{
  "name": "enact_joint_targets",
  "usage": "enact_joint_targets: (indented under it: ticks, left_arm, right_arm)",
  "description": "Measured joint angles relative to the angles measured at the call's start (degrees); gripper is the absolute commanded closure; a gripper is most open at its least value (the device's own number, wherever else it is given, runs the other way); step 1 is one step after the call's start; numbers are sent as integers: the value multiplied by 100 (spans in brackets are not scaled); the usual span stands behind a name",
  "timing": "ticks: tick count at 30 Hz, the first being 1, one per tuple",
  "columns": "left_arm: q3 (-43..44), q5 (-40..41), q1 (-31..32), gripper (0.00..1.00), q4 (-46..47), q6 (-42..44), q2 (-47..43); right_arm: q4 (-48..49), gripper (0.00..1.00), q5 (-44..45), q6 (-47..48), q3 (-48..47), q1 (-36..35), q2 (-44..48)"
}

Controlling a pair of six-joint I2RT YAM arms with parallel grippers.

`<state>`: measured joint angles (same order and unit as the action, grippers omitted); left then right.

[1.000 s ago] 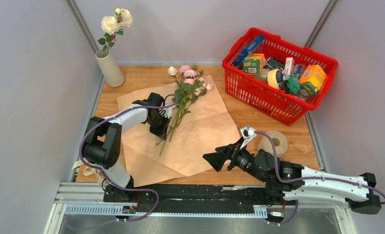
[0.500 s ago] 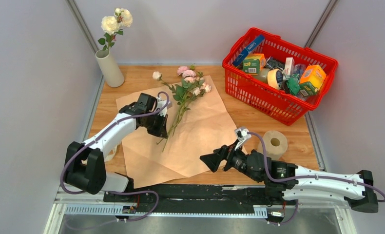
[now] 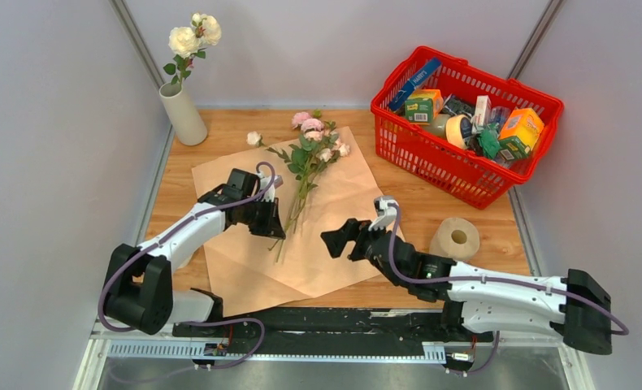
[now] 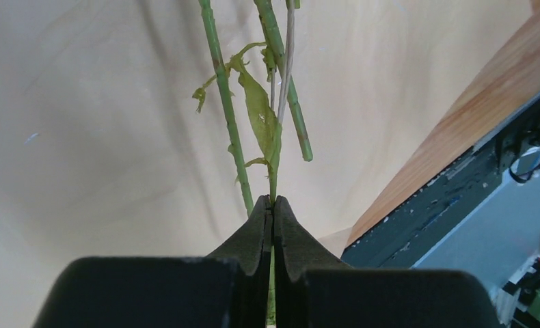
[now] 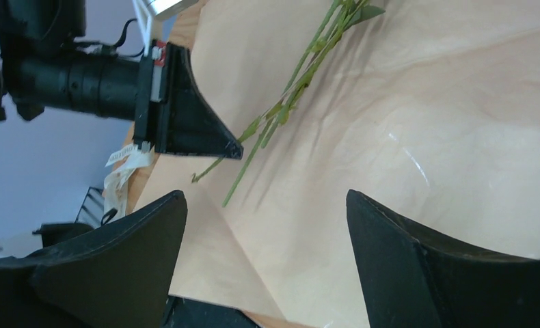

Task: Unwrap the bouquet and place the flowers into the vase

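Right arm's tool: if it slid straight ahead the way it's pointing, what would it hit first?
The right tool would probably meet the flower stems lying on the peach paper, with the left tool pinching one just beyond. Angled downward, it meets paper first; depth is unclear.

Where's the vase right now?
In the top view, the vase stands at the far left corner of the table, beyond the spread paper, holding cream roses.
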<state>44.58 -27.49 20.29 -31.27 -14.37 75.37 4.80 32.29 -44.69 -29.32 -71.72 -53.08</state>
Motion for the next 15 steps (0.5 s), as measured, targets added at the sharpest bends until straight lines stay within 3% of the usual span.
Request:
enact_joint_targets:
  ticks: [5,10,15]
  left_arm:
    - [-44,-358,0,100,315,-404,-221]
    - [-50,-507,0,100,466,-621,-472]
    - [-219,-481,0,100,496,-638,-492]
  right_arm:
    - [557,15,-579,-57,-249,756,-728]
    - [1167,30,-1036,-317,-323,1113,-1338]
    - [1602,35,-1449,-691,-487,1473,-2216]
